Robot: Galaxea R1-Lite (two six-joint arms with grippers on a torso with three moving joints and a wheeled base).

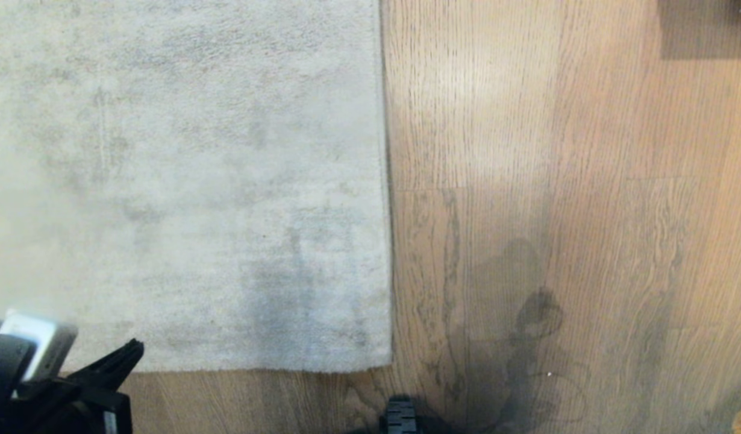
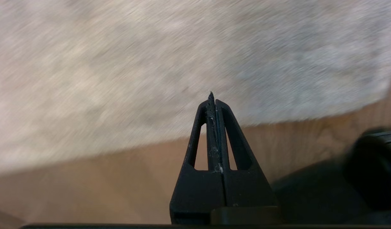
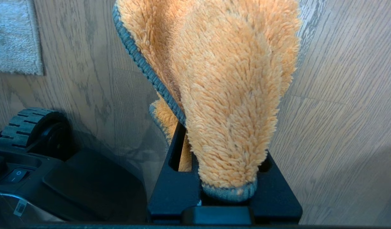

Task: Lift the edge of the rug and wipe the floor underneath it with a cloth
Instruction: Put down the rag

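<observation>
Rug edge (image 1: 387,181): lies flat, running straight up and down the centre of the head view; the near border crosses along the lower part of the frame, and the two meet at a corner at lower centre. The long axis of the edge points away from me.
Floor (image 1: 557,181): bare wood planks fill the right half of the head view, grain parallel to the rug edge.
Left gripper (image 1: 126,355): mine, at the lower left of the head view, over the near border of the rug; jaws pressed together, holding nothing.
Right gripper (image 3: 225,178): mine, above the bare planks in its wrist view; jaws pinching the cloth.
Cloth (image 3: 227,95): orange pile with grey trim, hanging out beyond my right fingertips.
Step in hand: in my judgement, bringing the left gripper to the rug edge; nothing lifted yet.
Method advised: spread the left jaws first, approach low at the corner, slide one finger beneath the border, pinch, then raise enough for the cloth to pass under.
Risk: closing on pile alone would probably slip.
</observation>
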